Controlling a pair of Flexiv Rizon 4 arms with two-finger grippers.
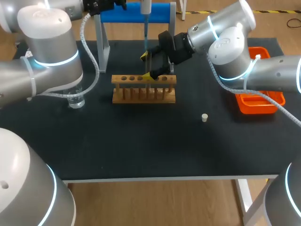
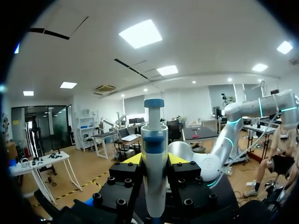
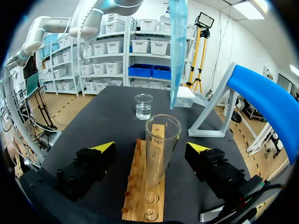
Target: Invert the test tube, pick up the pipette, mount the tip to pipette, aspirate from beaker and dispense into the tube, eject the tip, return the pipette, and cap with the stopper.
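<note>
Head view: the left arm (image 1: 47,52) reached over the far side of the table (image 1: 141,150), and the pipette (image 1: 146,7) hung upright from it. Its pipette tip (image 1: 146,35) pointed straight down at the wooden rack (image 1: 143,94). The right arm (image 1: 230,47) came in from the right, with the right gripper (image 1: 148,66) low over the rack's right half, its yellow ends straddling one slot. The beaker (image 1: 76,100) stood well to the left of the rack. The stopper (image 1: 204,117) lay alone, nearer and to the right, closer to the right arm than to the left.

Left wrist view: the left gripper (image 2: 154,161) had its jaws clamped on the pipette body from both sides, plunger end up.

Right wrist view: the test tube (image 3: 161,149) stood upright in the rack, mouth open to the top, between the right gripper's fingers. Those fingers stood apart. The one on the beaker's side was clearly off the glass and the other sat close to it, so nothing was gripped. Whether the close one grazed the tube I couldn't tell. The blue tip came down from overhead, its long axis running nearly parallel to the tube's. Its point hung just above the tube's mouth, over the far edge of the rim rather than dead centre.

By my reading this was the dispense step. The move ahead called for the tip to be brought a touch nearer, then straight down into the mouth. A miss would put liquid on the rim or the rack. Whether the tip carried liquid I couldn't make out.
</note>
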